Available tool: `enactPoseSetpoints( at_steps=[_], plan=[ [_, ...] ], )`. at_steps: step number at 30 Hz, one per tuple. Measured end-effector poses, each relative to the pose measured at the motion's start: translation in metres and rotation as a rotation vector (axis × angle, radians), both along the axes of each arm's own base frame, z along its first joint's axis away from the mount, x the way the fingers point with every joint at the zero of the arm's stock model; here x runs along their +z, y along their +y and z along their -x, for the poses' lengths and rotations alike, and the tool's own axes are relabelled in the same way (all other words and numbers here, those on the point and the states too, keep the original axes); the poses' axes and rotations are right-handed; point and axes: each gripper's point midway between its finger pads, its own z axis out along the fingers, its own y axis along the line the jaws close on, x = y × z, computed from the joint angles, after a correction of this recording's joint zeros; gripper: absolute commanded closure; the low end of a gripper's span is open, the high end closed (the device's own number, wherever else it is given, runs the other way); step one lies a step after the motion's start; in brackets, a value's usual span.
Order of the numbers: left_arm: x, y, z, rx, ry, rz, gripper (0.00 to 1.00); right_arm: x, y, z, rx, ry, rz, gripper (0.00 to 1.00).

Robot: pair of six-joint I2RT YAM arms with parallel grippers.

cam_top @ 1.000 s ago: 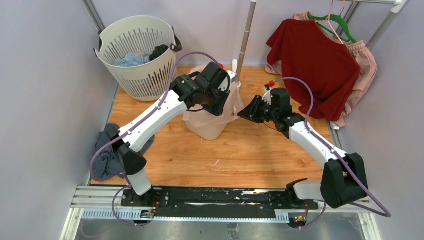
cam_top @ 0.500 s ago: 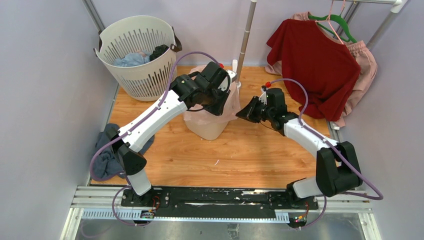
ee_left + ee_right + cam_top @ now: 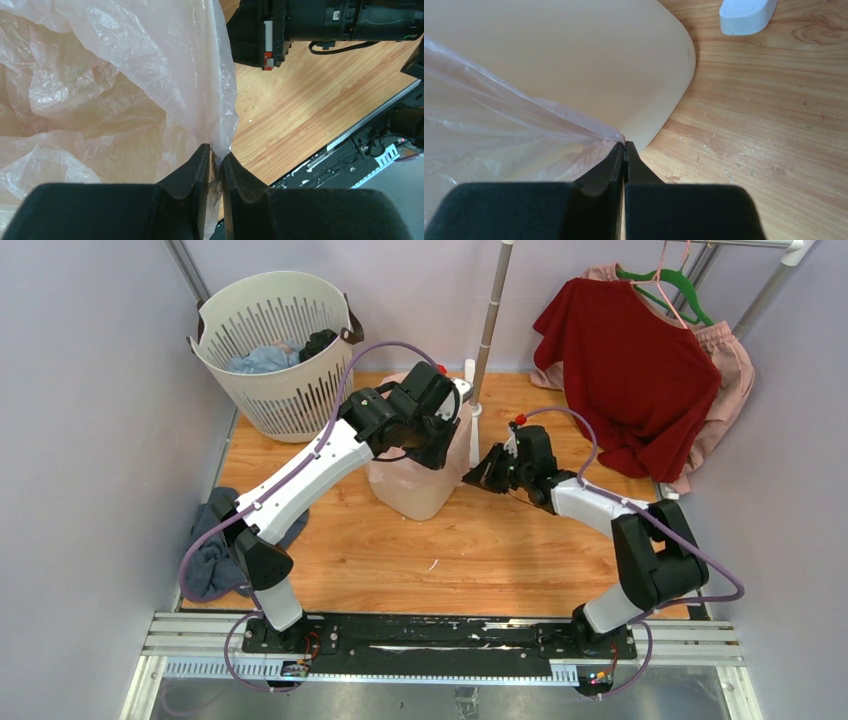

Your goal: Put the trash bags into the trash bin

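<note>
Right wrist view: your right gripper [image 3: 625,148] and left gripper [image 3: 216,161] each pinch the trash bag [image 3: 484,120] — stretch it evenly over the trash bin [image 3: 574,60].

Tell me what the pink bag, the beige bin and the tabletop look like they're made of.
Pink bag: thin plastic film, translucent and glossy, going by its sharp crinkles. Beige bin: likely moulded plastic, opaque, smooth satin walls. Tabletop: wood or wood-look laminate; grain lines show, but which one I can't tell.

A slotted white basket [image 3: 290,400] holding blue cloth [image 3: 262,360] stands at the bench's [image 3: 500,550] eleven o'clock. A red shirt [image 3: 625,360] hangs at two o'clock. A blue-grey cloth [image 3: 212,560] lies at eight o'clock.
</note>
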Motion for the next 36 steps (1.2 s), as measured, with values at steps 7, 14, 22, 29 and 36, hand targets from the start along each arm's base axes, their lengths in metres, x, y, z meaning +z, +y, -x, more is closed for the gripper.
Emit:
enactPoseSetpoints(
  at_steps=[7, 14, 22, 29, 36],
  plan=[
    [0.0, 0.001, -0.001, 0.004, 0.0, 0.001, 0.8, -0.016, 0.0, -0.005, -0.011, -0.006, 0.032, 1.0],
    [0.0, 0.001, -0.001, 0.0, 0.002, 0.003, 0.8, -0.024, -0.003, -0.009, -0.014, -0.021, 0.066, 1.0],
    [0.0, 0.002, -0.002, -0.006, 0.005, 0.006, 0.73, -0.027, -0.004, -0.008, 0.002, -0.033, 0.091, 0.93],
    [0.021, 0.0, -0.006, -0.014, -0.032, 0.045, 0.54, -0.012, -0.016, 0.009, 0.05, -0.026, 0.187, 0.61],
    [0.07, 0.002, -0.003, -0.037, -0.127, 0.137, 0.46, 0.101, -0.041, 0.011, 0.049, -0.243, 0.304, 0.53]
  ],
)
